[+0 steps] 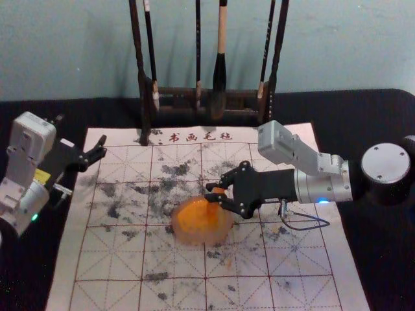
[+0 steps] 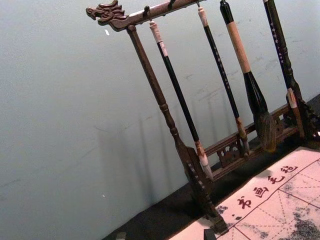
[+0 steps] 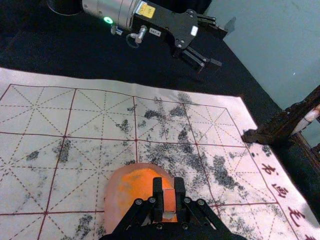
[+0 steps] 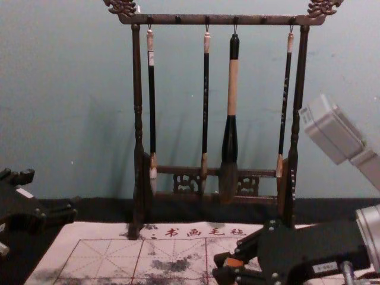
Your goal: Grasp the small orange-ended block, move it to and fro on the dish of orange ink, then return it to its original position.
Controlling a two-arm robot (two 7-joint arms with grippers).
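Note:
My right gripper [image 1: 213,192] is over the dish of orange ink [image 1: 188,227], shut on the small block [image 1: 218,192]. In the right wrist view, the block [image 3: 169,201] shows a flat orange face between the tips of the right gripper [image 3: 169,189], with the ink dish [image 3: 120,192] beneath. In the chest view, the block [image 4: 234,262] is between the right fingers. Whether its lower end touches the ink cannot be told. Parked by the mat's far left corner, the left gripper [image 1: 102,148] is open and empty; its tips show in the left wrist view [image 2: 165,235].
A dark wooden rack [image 1: 175,97] with several hanging brushes stands behind the mat, close to the wall. The ink-stained gridded mat [image 1: 110,259] lies on a black-covered table [image 1: 382,110]. A cable [image 1: 311,227] loops below the right wrist.

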